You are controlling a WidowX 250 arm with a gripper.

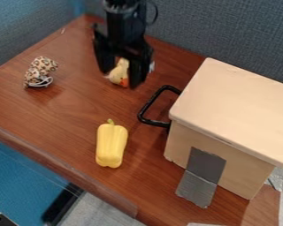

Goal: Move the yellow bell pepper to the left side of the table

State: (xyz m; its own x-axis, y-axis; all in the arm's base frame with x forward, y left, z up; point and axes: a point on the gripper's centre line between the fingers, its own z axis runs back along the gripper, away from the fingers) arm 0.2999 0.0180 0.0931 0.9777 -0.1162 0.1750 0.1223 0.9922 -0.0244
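A glossy yellow bell pepper, ribbed and blocky with a stubby green stem, lies on the wood-grained surface near its front edge, stem end toward the back, as I watch from my remote controls. My black end effector hangs over the rear of the surface, its two fingers spread well apart. Between them, in my line of view, shows a pale yellow toy duck with an orange bill. A bunched, leopard-spotted cloth bundle with white cord sits at the left of the view. At right stands a pale, smooth-lidded box with rounded corners, a black looped handle and a strip of gray tape running down its side onto the surface.
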